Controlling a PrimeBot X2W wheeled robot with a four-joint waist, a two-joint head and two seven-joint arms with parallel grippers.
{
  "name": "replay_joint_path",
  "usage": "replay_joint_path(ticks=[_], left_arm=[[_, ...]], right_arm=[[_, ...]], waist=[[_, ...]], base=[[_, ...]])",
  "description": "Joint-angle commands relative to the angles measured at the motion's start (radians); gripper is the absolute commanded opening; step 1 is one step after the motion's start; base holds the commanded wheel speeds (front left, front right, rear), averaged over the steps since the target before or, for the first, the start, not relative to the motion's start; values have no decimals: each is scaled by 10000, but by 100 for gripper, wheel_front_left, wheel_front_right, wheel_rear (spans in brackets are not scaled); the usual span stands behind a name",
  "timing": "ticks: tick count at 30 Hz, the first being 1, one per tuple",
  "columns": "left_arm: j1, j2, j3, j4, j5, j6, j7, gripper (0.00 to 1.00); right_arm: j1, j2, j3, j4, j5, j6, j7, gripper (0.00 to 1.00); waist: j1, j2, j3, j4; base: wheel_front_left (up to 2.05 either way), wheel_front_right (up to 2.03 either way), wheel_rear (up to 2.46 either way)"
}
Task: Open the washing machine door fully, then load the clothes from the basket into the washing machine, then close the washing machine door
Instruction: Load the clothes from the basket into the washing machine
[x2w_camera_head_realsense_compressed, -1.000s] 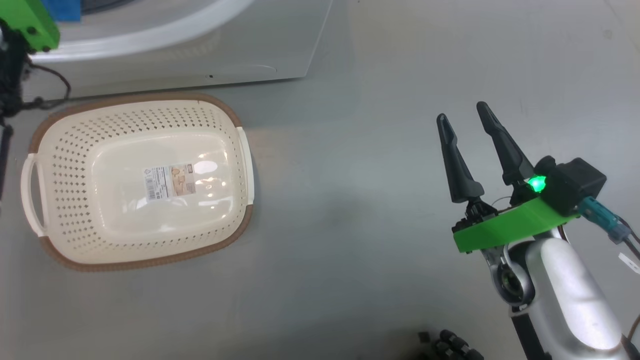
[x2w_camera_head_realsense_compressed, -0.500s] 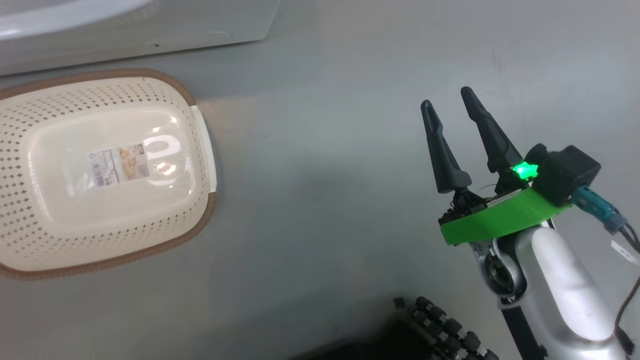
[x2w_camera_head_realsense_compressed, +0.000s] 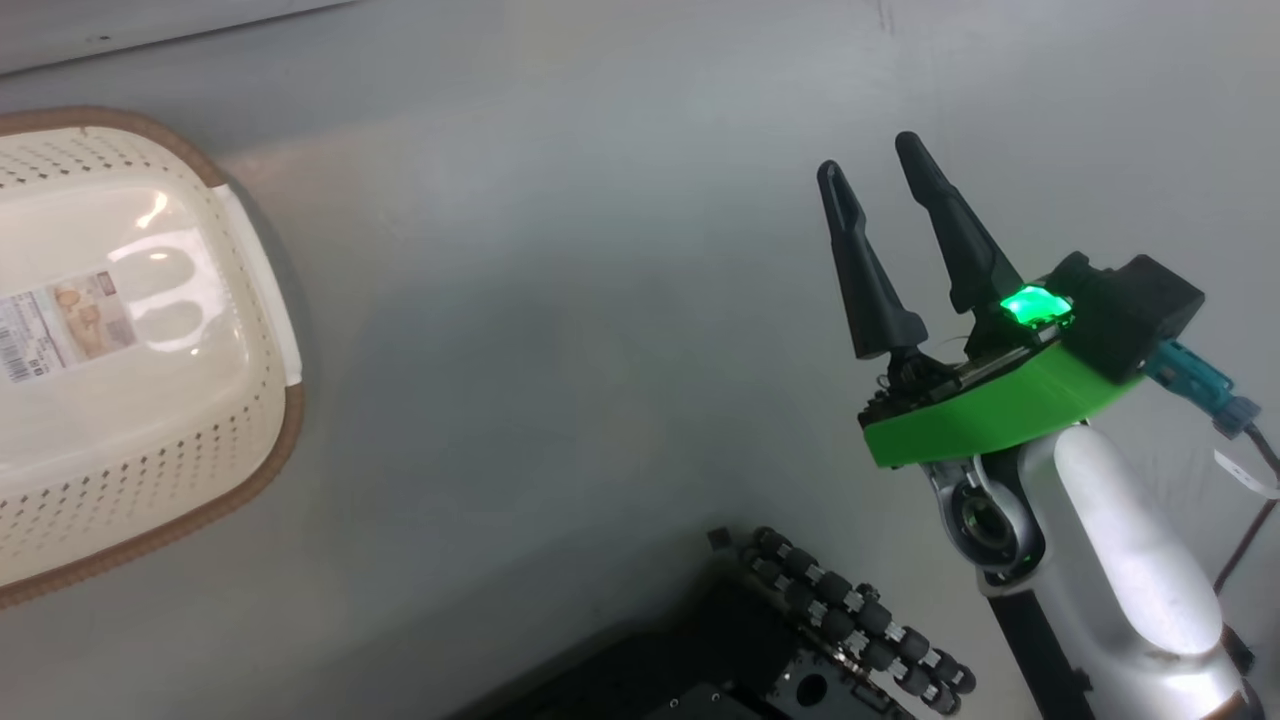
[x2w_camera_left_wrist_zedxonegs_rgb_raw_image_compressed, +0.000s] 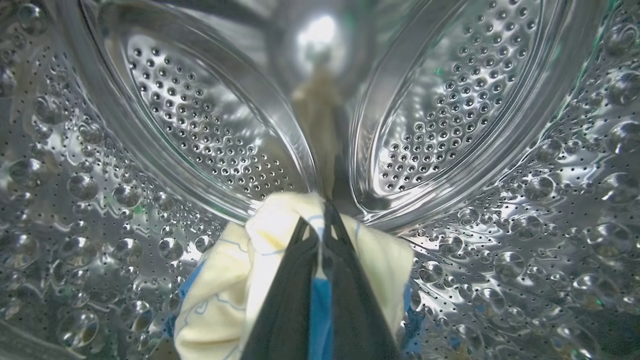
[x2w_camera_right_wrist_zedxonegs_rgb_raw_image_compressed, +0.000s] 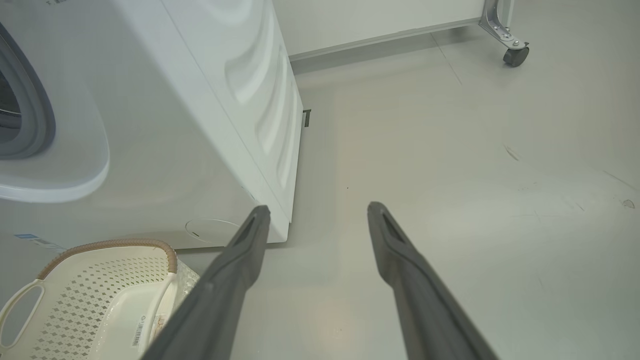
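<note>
In the left wrist view my left gripper is inside the perforated steel drum of the washing machine, shut on a pale-yellow garment with blue patches. The cream basket lies on the floor at the head view's left edge with nothing in it but its label sticker. My right gripper hovers open over bare floor, far right of the basket, holding nothing. The white washing machine stands behind the basket, with its grey seal at the far left. The door is out of view.
The robot's black wheeled base shows at the bottom of the head view. A caster wheel of a metal frame stands at the back right by the wall. Grey floor stretches open to the right of the washer.
The head camera has turned, so the basket and washer slid left and up in its view and the robot's base came in. The right gripper stays open.
</note>
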Motion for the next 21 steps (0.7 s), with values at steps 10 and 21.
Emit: replay_joint_path(ticks=[10,21], left_arm=[[-999,348,0,1184,191,145,-90,100],[-801,-117,-579,1579,373,-100,-608,100]], right_arm=[[77,-73,200,-278,135,4,-95,100],[0,-73,-35,-227,-104,4,-95,100]], waist=[[-1,0,430,-264],[-1,0,108,188]], base=[[0,0,0],[0,0,0]])
